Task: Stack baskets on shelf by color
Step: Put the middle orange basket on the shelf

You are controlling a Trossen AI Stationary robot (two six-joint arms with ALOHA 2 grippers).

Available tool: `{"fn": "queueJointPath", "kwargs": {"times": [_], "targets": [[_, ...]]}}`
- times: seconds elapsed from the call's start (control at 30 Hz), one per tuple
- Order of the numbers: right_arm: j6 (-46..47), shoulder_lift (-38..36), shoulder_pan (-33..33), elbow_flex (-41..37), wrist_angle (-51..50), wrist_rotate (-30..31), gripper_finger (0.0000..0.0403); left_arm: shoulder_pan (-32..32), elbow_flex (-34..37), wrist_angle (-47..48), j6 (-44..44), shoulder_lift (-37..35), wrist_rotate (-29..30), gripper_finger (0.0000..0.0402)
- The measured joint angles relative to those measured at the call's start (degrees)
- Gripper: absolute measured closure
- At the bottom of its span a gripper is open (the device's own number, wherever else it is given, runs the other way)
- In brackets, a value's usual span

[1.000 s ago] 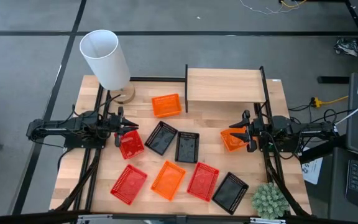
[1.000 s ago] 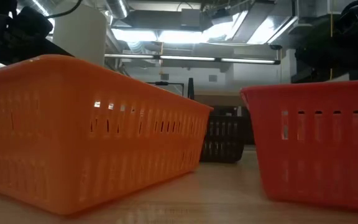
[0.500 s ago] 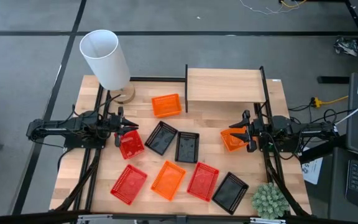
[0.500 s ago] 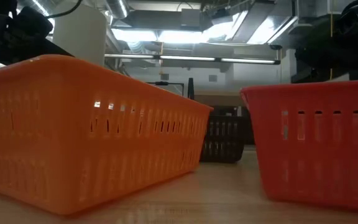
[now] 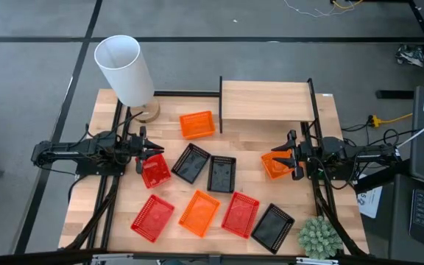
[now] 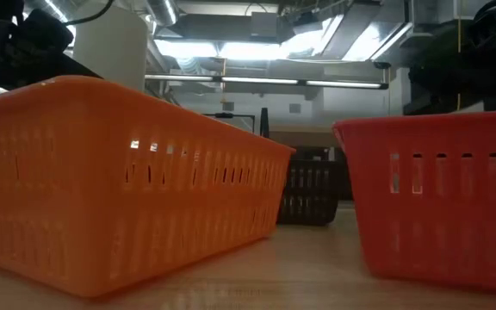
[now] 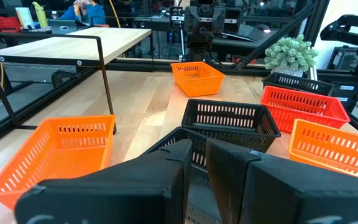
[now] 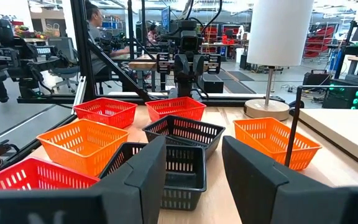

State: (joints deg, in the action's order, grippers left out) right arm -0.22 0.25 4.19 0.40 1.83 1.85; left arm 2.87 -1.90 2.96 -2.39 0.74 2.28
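Observation:
Several red, orange and black baskets lie scattered on the tabletop, each on its base: an orange one (image 5: 196,124) near the shelf (image 5: 267,101), two black ones (image 5: 191,163) (image 5: 221,174) in the middle, and a row along the near edge with a red one (image 5: 152,217) at its left. Nothing stands on the shelf. My left gripper (image 5: 144,153) hangs level at the table's left over a red basket (image 5: 155,171), open by a narrow gap (image 7: 197,168). My right gripper (image 5: 291,156) hangs level at the right over an orange basket (image 5: 274,164), open (image 8: 194,168). Neither holds anything.
A white-shaded lamp (image 5: 127,70) stands at the far left corner. A small green plant (image 5: 319,237) sits at the near right corner. The shelf's black uprights (image 7: 107,93) rise from the table. In the low view an orange basket (image 6: 119,181) and a red one (image 6: 437,198) fill the foreground.

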Motion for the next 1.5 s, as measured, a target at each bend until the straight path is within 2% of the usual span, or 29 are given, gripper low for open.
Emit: {"fn": "queueJointPath", "kwargs": {"times": [0.4, 0.5, 0.67, 0.83, 0.97, 1.07, 1.23, 1.37, 1.5], "targets": [[0.12, 0.0, 0.02, -0.02, 0.0, 0.02, 0.0245, -0.01, -0.01, -0.02, -0.61, 0.0, -0.03, 0.036], [2.35, 0.0, 0.0, -0.01, -0.01, 0.02, 0.0245, -0.02, 0.01, -0.02, -8.1, -0.01, -0.3, 0.036], [5.37, -0.02, 0.0, -0.02, 0.21, 0.04, 0.0245, -0.02, 0.08, -0.67, -27.4, 0.0, 0.19, 0.036], [12.08, -0.02, 0.0, -0.01, 8.99, -0.69, 0.0245, -0.02, 0.14, -5.45, -30.34, -0.01, 4.87, 0.036], [12.86, -0.04, 0.0, 0.11, 17.49, -9.98, 0.0245, -0.02, 0.12, -9.19, -30.11, -0.01, 8.06, 0.036], [13.28, 0.0, 0.0, 3.02, 17.88, -17.01, 0.0245, -0.02, 0.12, -10.08, -29.38, 0.02, 8.16, 0.036], [11.52, 2.52, 0.02, 11.11, 13.07, -22.36, 0.0245, -0.02, 0.08, -10.4, -26.73, 0.0, 8.16, 0.036], [10.38, 9.04, 0.04, 20.2, 2.82, -22.97, 0.0245, -0.02, 0.08, -10.4, -27.06, 0.01, 8.16, 0.036], [10.69, 19.85, 0.62, 29.94, -8.16, -22.35, 0.0245, -0.02, 0.08, -10.38, -27.48, 0.02, 7.97, 0.036]]}}
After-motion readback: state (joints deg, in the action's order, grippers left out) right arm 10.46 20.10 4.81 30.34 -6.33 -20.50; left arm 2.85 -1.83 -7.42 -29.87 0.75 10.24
